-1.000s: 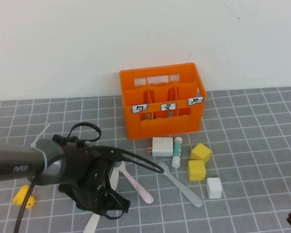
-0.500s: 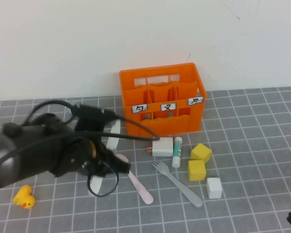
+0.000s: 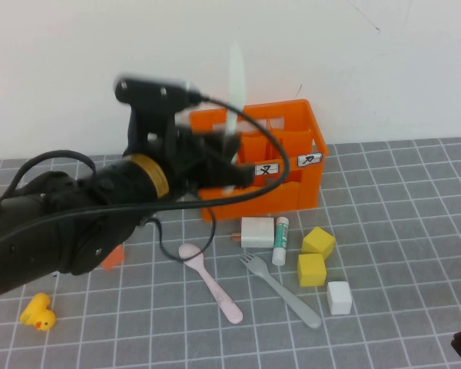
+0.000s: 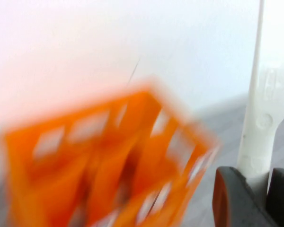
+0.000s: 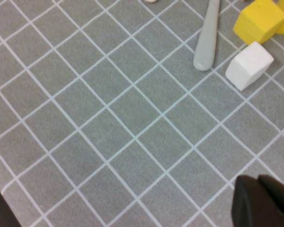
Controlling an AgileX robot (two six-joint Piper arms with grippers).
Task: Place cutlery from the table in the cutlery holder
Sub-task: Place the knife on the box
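White wall behind, and a dark grey tiled desk spread out in front of it. Up high goes the left pincer, clamped on the handle of the cream-white knife, blade pointing straight up, held in the air in front of the orange cutlery holder and over its left side. From the left wrist view the knife rises upright between the dark fingers, with the crate a blur behind, so which compartment it lines up with I can't say. Down on the desk, the pale pink spoon lies in front of the crate, bowl toward the wall, and the grey fork lies just beside it, apart from it. A white-and-green glue stick sits nearby, then two yellow cubes and a small white cube. A yellow duck waits far left. The right pincer is closed, parked well above the desk's near right edge.
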